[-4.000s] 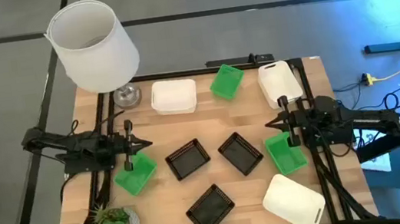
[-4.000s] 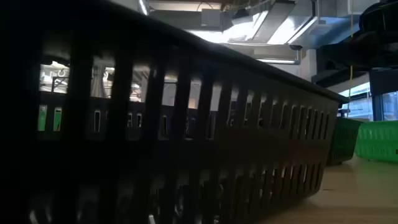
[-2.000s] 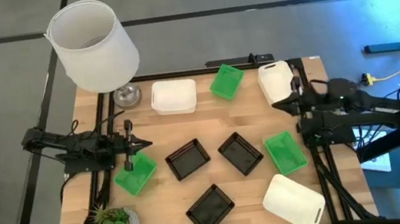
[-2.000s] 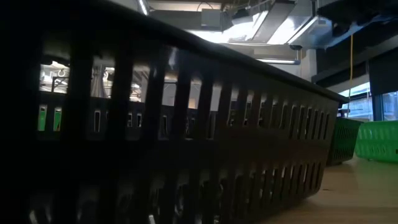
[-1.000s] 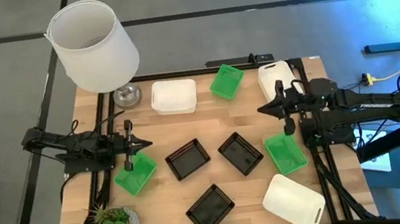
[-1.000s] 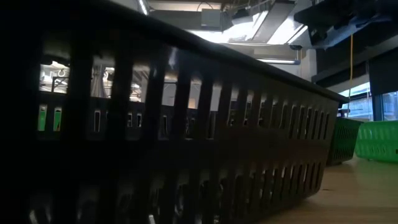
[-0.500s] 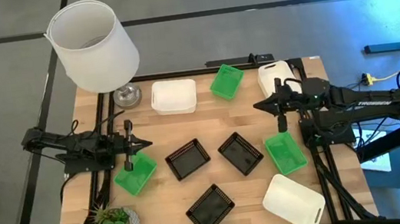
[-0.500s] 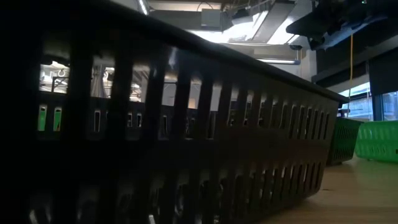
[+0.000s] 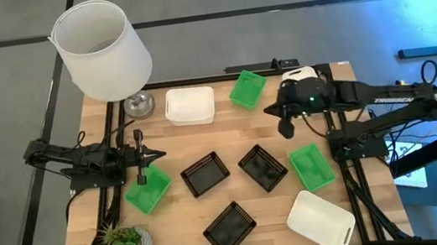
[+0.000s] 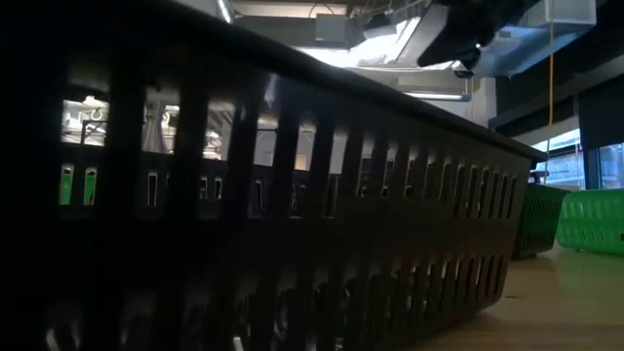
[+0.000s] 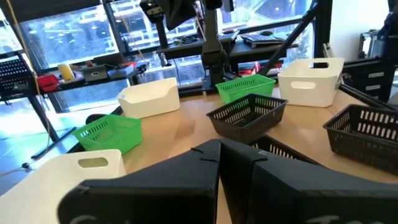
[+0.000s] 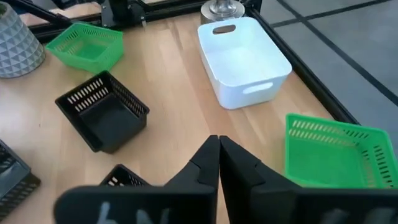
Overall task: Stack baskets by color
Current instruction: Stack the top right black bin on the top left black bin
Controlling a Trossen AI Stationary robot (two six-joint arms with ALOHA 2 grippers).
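Open wood around the middle black basket: bare table lies between it and the white basket at the back. Another black basket sits just beside it, a green basket close on the other flank, tight gaps only.

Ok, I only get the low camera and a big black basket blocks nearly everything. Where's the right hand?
Observer: The right hand hangs over bare wood, just beside the green basket at the back of the table.
Operator: Is it holding a basket?
Observer: No. The right wrist view shows its fingers shut together with nothing between them.
Operator: And the left hand?
Observer: The left hand waits near the table's left side, shut, next to another green basket.
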